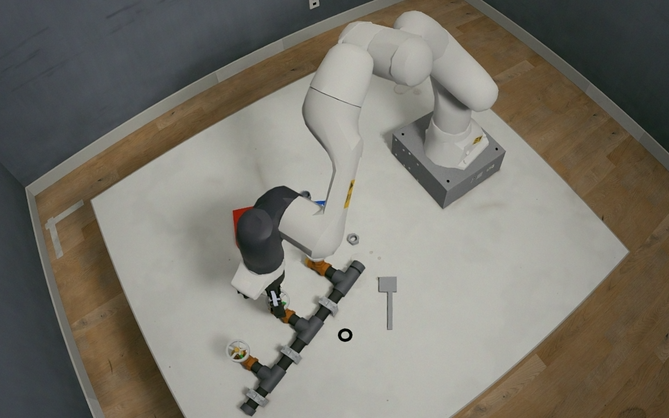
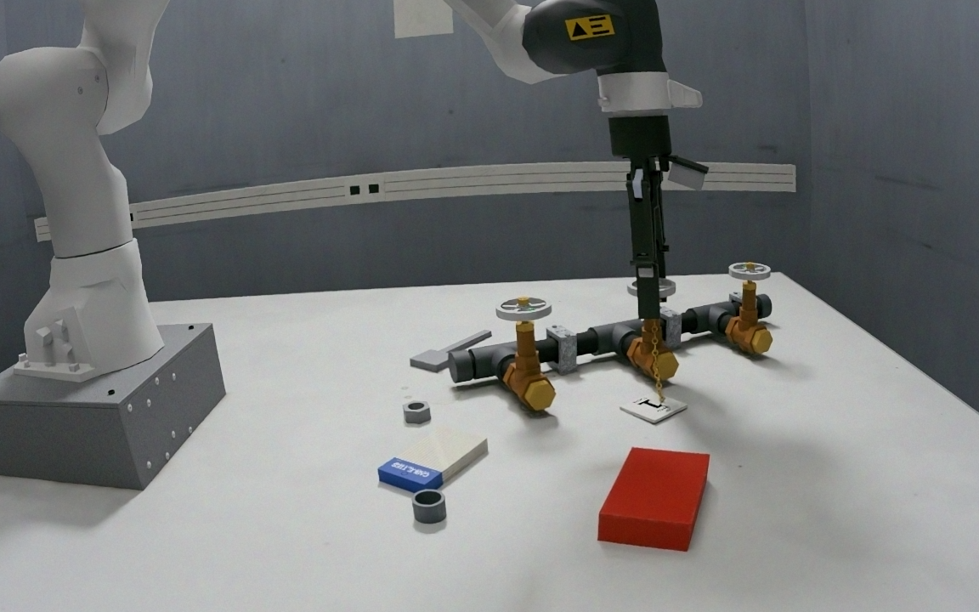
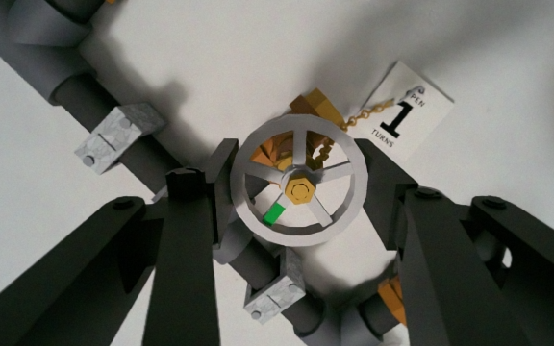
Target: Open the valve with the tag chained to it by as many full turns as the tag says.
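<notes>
A grey pipe (image 1: 309, 326) (image 2: 599, 335) carries three brass valves with grey handwheels. The middle valve's handwheel (image 3: 299, 186) (image 2: 660, 287) (image 1: 281, 296) has a green mark (image 3: 274, 213) on one spoke. A gold chain (image 3: 366, 114) (image 2: 656, 357) links this valve to a white tag (image 3: 408, 111) (image 2: 653, 408) reading "OPEN 1 TURNS". My gripper (image 3: 295, 161) (image 2: 648, 292) (image 1: 277, 302) comes straight down and is shut on the middle handwheel's rim, a finger on each side. The left valve (image 2: 525, 346) and the right valve (image 2: 749, 304) (image 1: 238, 353) stand apart from the fingers.
A red block (image 2: 655, 495), a blue-and-white box (image 2: 432, 458), a grey ring (image 2: 429, 505) and a hex nut (image 2: 416, 411) (image 1: 352, 237) lie in front of the pipe. A grey flat paddle (image 1: 388, 298) and a black ring (image 1: 345, 330) lie behind it. The arm's base (image 1: 448, 164) stands far off.
</notes>
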Robot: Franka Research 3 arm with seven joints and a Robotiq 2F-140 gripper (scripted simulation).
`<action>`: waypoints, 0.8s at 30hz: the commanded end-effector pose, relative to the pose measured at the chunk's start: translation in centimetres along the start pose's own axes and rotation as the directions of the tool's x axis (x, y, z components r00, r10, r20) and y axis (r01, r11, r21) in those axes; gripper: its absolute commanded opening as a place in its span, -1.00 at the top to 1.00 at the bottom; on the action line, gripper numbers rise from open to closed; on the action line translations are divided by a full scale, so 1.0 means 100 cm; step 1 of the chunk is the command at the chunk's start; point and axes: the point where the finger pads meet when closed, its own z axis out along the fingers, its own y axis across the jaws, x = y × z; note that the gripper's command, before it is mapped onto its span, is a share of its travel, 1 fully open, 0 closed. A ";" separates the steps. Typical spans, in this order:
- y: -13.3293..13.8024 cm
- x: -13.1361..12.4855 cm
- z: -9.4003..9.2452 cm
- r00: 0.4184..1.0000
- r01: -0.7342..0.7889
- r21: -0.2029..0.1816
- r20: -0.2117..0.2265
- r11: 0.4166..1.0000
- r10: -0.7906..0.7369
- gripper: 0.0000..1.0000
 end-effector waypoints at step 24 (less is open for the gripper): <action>0.000 -0.001 0.001 0.653 0.758 0.013 -0.025 0.652 -0.757 0.80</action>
